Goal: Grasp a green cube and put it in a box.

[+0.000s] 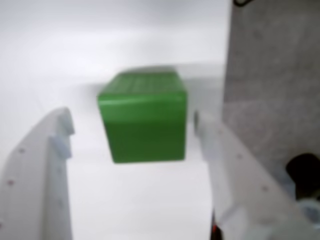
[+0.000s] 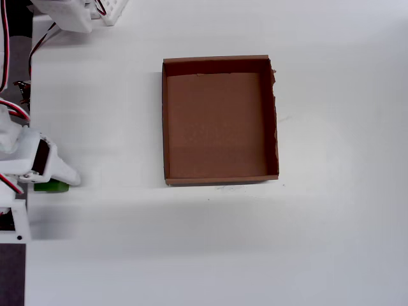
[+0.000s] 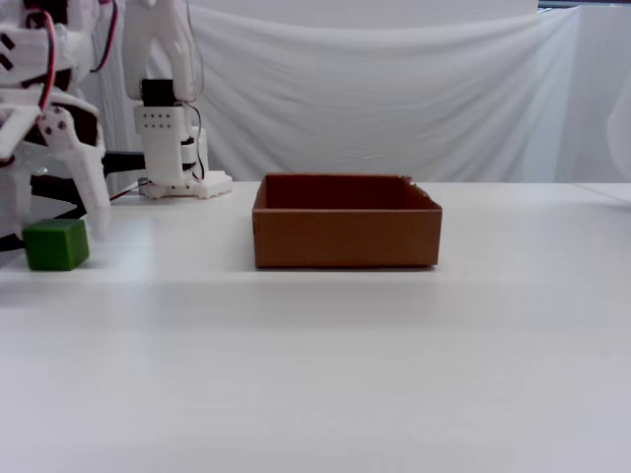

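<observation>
The green cube (image 1: pixel 142 117) rests on the white table between my gripper's (image 1: pixel 131 120) two white fingers. The gripper is open: the right finger (image 1: pixel 207 135) is close beside the cube, and the left finger (image 1: pixel 55 145) stands further off. In the overhead view the gripper (image 2: pixel 43 189) is at the far left edge and covers most of the cube (image 2: pixel 52 187). In the fixed view the cube (image 3: pixel 56 244) sits at the far left under the gripper (image 3: pixel 54 227). The brown cardboard box (image 2: pixel 164 121) lies empty in mid-table, well to the right of the cube, and also shows in the fixed view (image 3: pixel 345 241).
The arm's white base (image 3: pixel 168 128) with red and black wires stands at the back left. A grey panel (image 1: pixel 275 75) fills the right of the wrist view. White cloth (image 3: pixel 394 99) hangs behind the table.
</observation>
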Controlling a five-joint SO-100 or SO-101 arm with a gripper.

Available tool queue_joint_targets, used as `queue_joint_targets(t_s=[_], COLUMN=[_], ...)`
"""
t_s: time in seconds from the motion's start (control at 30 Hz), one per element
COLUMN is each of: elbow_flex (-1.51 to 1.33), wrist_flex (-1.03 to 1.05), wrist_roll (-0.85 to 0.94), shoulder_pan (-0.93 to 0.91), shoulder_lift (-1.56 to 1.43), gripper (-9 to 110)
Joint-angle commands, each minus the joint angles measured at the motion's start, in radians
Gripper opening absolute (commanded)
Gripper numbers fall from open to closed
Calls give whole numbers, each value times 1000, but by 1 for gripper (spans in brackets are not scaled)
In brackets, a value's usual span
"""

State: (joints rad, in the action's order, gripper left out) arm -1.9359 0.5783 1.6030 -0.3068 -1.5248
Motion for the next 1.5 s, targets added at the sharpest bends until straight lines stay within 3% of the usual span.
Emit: queue_joint_targets(t_s=[0.0, 1.33, 1.47], elbow_flex=[52, 34, 89], wrist_flex=[2, 8, 100], wrist_roll=[15, 14, 14], shoulder_pan=[12, 21, 21], shoulder_lift=[-8, 8, -2], gripper=[30, 16, 14])
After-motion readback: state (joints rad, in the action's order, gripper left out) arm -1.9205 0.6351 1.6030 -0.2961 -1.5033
